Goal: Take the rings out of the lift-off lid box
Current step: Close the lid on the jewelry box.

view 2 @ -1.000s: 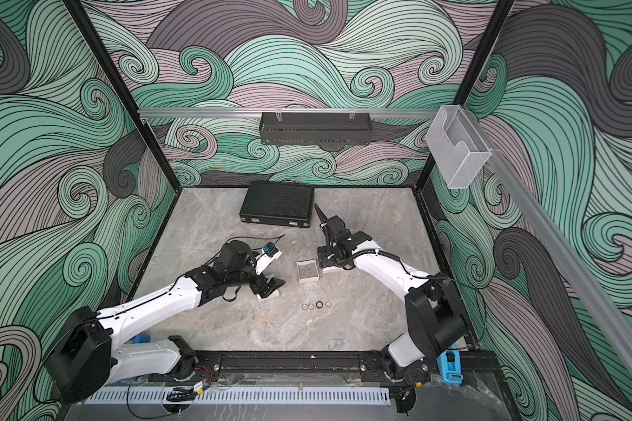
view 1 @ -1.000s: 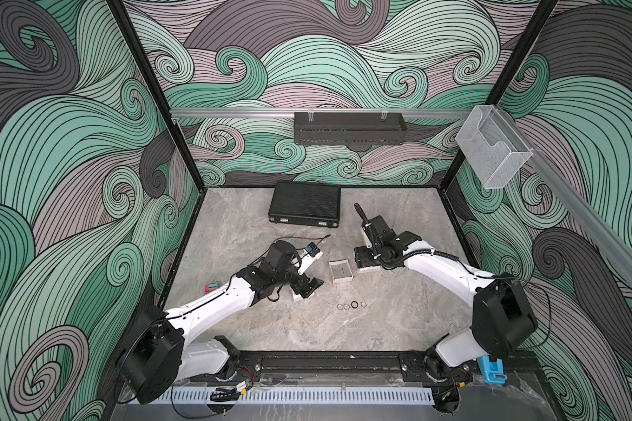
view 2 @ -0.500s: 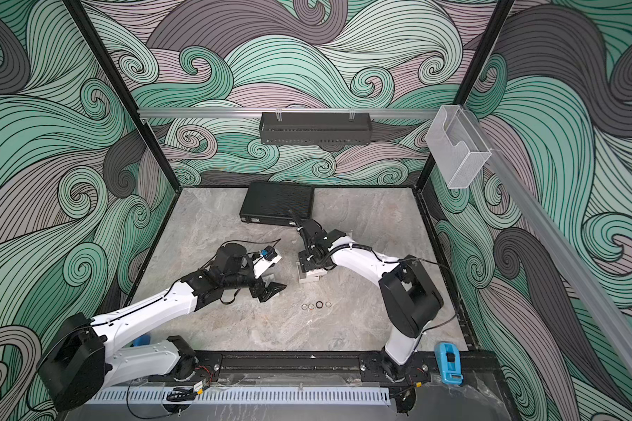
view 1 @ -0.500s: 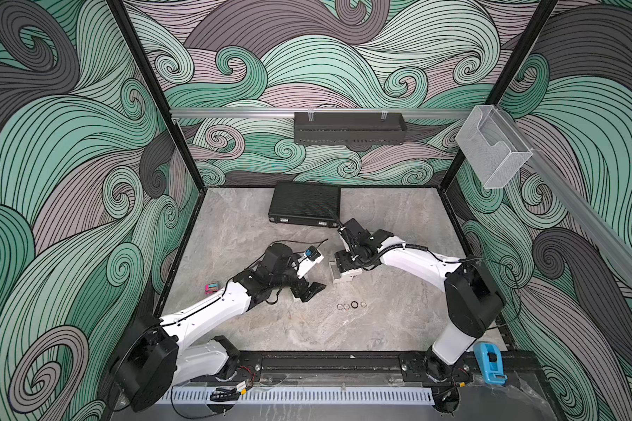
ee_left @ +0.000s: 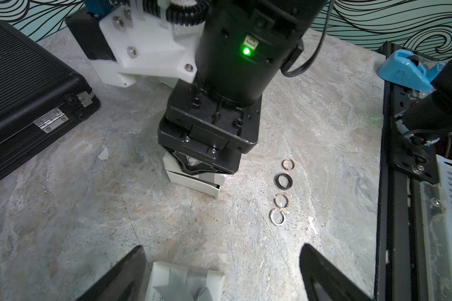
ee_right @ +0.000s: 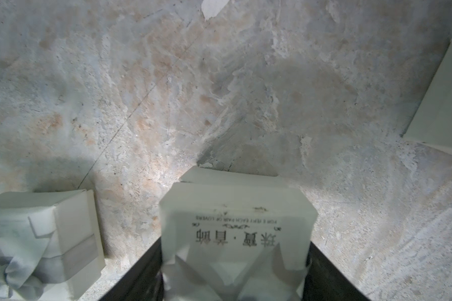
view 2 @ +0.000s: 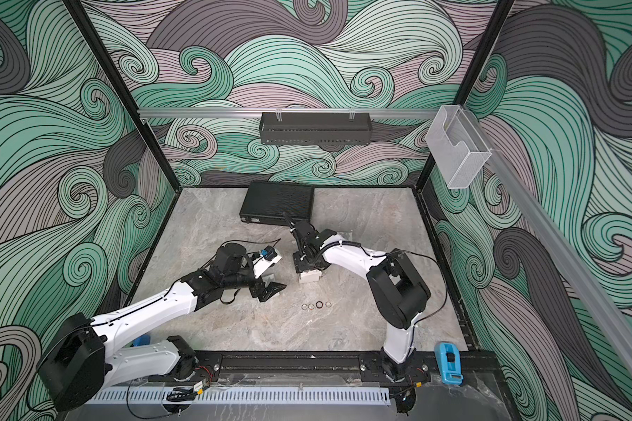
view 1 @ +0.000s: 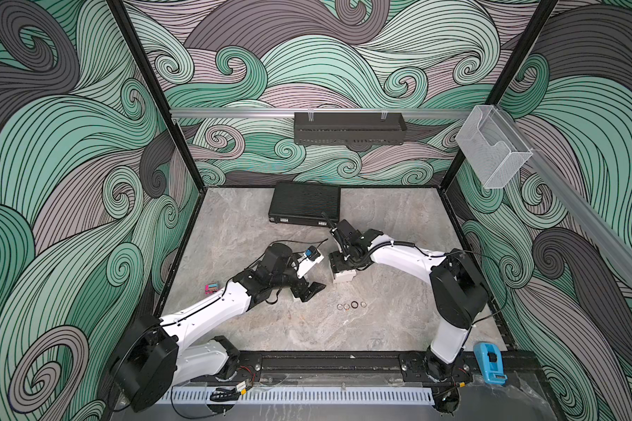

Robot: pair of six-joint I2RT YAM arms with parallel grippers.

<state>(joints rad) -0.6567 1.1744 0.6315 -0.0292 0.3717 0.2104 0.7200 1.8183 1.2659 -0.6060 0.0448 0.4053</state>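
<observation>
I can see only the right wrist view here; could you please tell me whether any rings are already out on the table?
Observer: Yes, four rings lie in a row on the table, one of them a black ring.
Operator: Thank you. Where is that row relative to the box between my jaws?
Observer: The printed white box under the right gripper stands apart from the row, between it and the black case.
Operator: And what is the left gripper doing?
Observer: The left gripper is open, its fingers well apart above and clear of a ribboned white box, not clamped on it.
</observation>
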